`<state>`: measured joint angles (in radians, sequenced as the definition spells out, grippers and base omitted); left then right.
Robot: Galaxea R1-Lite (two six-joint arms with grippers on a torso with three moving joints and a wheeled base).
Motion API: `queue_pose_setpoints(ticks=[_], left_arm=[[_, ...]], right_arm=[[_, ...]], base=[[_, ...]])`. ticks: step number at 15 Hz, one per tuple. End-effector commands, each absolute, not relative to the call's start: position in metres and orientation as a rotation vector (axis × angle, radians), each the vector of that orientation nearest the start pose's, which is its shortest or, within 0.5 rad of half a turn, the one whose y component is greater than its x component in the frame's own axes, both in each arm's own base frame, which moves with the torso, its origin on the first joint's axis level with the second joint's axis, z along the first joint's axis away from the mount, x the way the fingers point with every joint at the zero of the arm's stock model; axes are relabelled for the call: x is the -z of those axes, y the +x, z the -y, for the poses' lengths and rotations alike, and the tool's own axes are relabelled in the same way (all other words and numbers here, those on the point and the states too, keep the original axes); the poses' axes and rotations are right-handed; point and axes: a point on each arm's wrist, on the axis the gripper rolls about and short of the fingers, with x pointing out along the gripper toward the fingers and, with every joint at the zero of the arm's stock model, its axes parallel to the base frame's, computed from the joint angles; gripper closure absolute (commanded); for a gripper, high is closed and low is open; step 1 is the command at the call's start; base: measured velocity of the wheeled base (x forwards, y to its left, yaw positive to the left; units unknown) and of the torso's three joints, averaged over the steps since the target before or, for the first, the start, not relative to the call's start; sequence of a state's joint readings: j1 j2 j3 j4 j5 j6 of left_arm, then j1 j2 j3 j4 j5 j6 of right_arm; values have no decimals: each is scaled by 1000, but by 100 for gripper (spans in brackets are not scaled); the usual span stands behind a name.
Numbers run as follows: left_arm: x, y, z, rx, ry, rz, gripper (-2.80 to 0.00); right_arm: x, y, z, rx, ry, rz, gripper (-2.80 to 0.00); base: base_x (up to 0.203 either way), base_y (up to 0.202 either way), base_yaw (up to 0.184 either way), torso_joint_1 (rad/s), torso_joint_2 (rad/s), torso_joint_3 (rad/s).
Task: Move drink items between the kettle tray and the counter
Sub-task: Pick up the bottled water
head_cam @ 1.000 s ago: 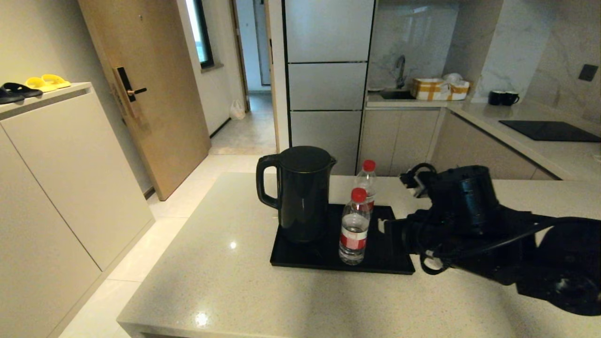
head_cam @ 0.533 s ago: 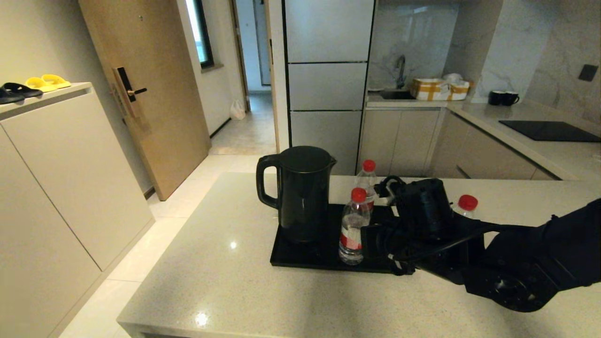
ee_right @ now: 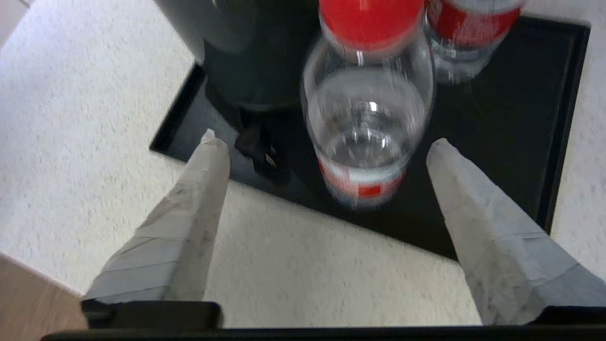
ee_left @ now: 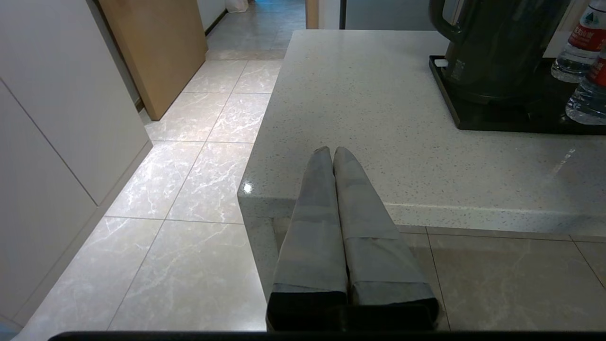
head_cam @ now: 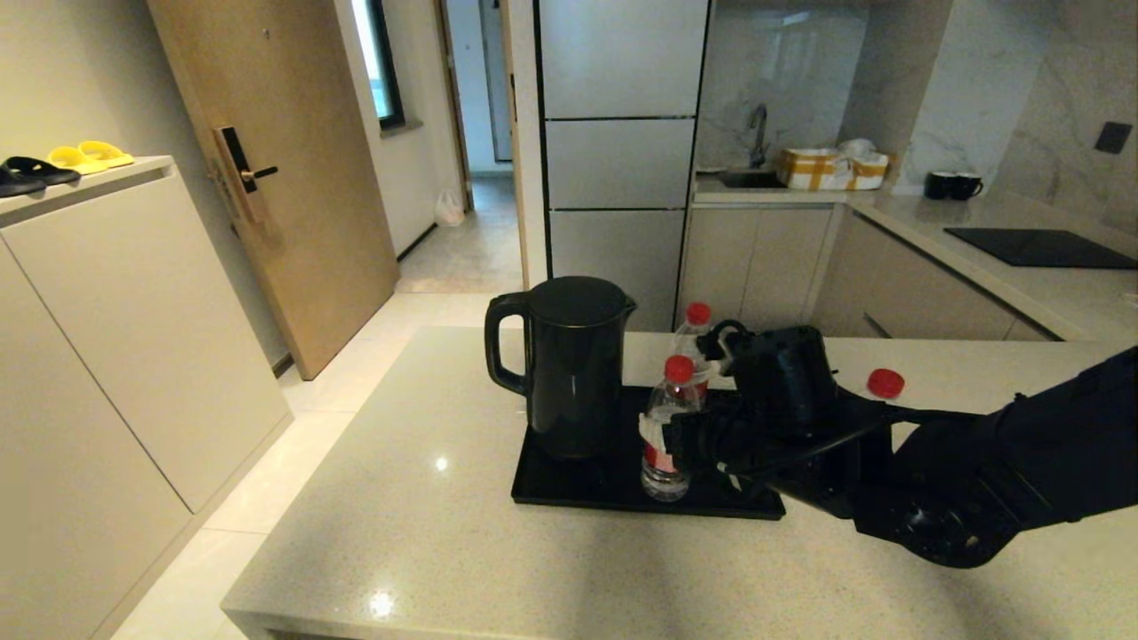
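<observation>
Two drink items stand on the kettle tray [head_cam: 613,498] to the right of the black kettle [head_cam: 569,364]: a front bottle [head_cam: 667,418] and a back bottle [head_cam: 696,336]. A third bottle [head_cam: 885,384] stands on the counter [head_cam: 427,533] to the right of the tray, mostly hidden behind my right arm. My right gripper [head_cam: 676,458] is open at the tray's near edge. In the right wrist view the front bottle [ee_right: 367,118] stands upright just beyond the spread fingertips [ee_right: 208,142], untouched. My left gripper [ee_left: 333,150] is shut and empty, parked off the counter's near left corner.
The kettle [ee_right: 255,57] stands close beside the front bottle, and the back bottle [ee_right: 466,38] just behind it. Two black mugs [head_cam: 951,185] and a cooktop panel [head_cam: 1040,247] lie on the far kitchen counter. A white cabinet [head_cam: 116,338] and a wooden door [head_cam: 284,178] are to the left.
My right arm swung left from the right part of the counter to the tray's front bottle. Its gripper opened, and the third bottle came into view standing on the counter.
</observation>
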<state>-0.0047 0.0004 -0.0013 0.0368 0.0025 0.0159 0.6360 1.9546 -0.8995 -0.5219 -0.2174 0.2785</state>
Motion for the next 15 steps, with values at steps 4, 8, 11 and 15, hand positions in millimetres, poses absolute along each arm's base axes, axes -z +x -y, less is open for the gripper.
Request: queue_pose_setpoints(ticks=[4,8,11,15], left_arm=[[-72,-23,0,2,15,-35,0],[-72,-23,0,2,15,-35,0],[-72,-23,0,2,15,-34,0],[-72,-23,0,2,16,-35,0]], right_arm=[[-98,304,-210,-300,39,-543,-280],[-95,312,-208,-284,39,-541,-280],[-94,314,-209,-284,36,-540,-280],[-90,317,-212,-285,34,-544,-280]], base=[[0,0,0,0,0,0],[0,0,0,0,0,0],[0,0,0,0,0,0],[0,0,0,0,0,0]])
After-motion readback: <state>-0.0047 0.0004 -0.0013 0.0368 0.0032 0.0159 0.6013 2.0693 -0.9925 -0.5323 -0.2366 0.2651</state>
